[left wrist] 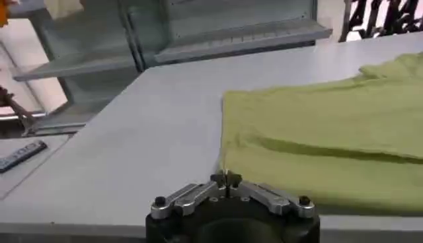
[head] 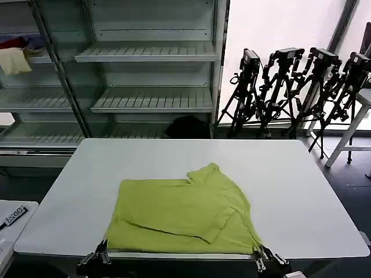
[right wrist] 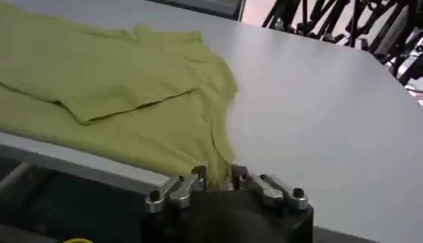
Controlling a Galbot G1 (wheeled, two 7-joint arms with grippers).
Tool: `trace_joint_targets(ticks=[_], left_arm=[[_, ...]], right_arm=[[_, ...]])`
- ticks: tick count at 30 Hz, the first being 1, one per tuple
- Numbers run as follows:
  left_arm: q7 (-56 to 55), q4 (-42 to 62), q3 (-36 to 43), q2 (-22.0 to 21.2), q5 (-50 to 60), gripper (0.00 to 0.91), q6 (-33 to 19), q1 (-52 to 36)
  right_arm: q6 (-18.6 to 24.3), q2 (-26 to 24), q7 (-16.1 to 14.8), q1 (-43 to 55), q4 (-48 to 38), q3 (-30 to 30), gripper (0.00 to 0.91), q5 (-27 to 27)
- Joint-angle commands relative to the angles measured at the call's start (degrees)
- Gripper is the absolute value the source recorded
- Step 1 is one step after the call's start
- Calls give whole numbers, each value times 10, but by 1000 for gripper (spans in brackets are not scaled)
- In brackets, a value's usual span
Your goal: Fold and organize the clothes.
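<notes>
The clothes are one lime yellow-green T-shirt [head: 179,211] [left wrist: 330,132] [right wrist: 119,86], lying partly folded on the white table [head: 290,174], with a sleeve laid over its body. Its near hem runs along the table's front edge. My left gripper [head: 98,255] [left wrist: 226,177] sits at the shirt's near left corner, its fingertips shut together on a thin edge of the fabric. At the near right corner my right gripper [head: 261,258] [right wrist: 218,175] holds a bunched fold of the shirt between its fingers.
Empty grey shelves [head: 151,52] stand behind the table, with a cream cloth [head: 14,61] and a red cloth [head: 14,41] on the far left shelf. Black camera tripods [head: 290,87] are at the back right. A low side table [head: 11,223] stands at the left.
</notes>
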Motion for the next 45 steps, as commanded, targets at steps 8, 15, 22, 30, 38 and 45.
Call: trace_joint_targets(ticks=[8,15,22,30,38,45], left_arm=[[-49,-93,-6,0,38,907,21,56],[-22,-108,-39,12,43,907,2,-48],[88,-49,-44,28,59,907,-55,-159],[165,85,-14,31,53,907,-130,-255],[182,153,11,35,-146,907,1,-383],[182,218,37,50,-214,907,79,-451]], right_arm=[[-11,6,43,-11,58,40,907,15],[15,9,21,43,64,114,907,33],[144,16,-92,122,8,133,907,-20],[176,30,-135,247,-125,65,907,-38],[21,44,-95,442,-181,-69,907,34],[-14,67,-95,608,-298,-187,907,87]])
